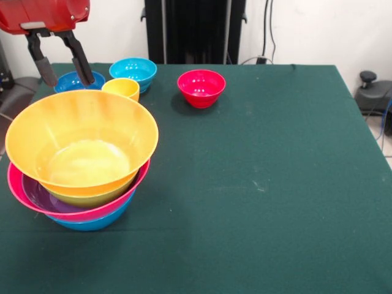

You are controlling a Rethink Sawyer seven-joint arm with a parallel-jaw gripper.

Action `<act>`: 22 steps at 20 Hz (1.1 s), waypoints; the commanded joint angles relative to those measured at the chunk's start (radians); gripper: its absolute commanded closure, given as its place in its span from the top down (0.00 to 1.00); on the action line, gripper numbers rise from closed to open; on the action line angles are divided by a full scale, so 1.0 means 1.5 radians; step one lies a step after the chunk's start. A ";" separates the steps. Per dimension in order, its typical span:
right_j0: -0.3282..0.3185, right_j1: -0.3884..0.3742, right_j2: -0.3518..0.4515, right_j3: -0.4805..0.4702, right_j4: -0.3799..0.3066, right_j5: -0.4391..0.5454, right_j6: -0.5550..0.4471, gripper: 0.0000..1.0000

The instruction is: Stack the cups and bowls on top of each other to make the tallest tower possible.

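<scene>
Front view: tool (64, 72) hangs released and empty at upper left, above the dark blue bowl (72, 81). The tower (81, 159) sits on the counter (257, 184) just below, orange bowl (79, 131) topmost.

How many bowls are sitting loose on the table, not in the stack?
4: red bowl standing alone, light blue bowl beside the yellow bowl, darker blue bowl partly behind the gripper. Others may be hidden.
</scene>
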 commanded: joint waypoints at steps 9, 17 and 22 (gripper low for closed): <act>0.040 -0.060 0.001 0.071 -0.028 0.017 -0.081 1.00; 0.084 -0.144 -0.033 0.129 -0.014 0.001 0.024 1.00; 0.098 -0.156 -0.046 0.149 -0.009 -0.019 0.046 1.00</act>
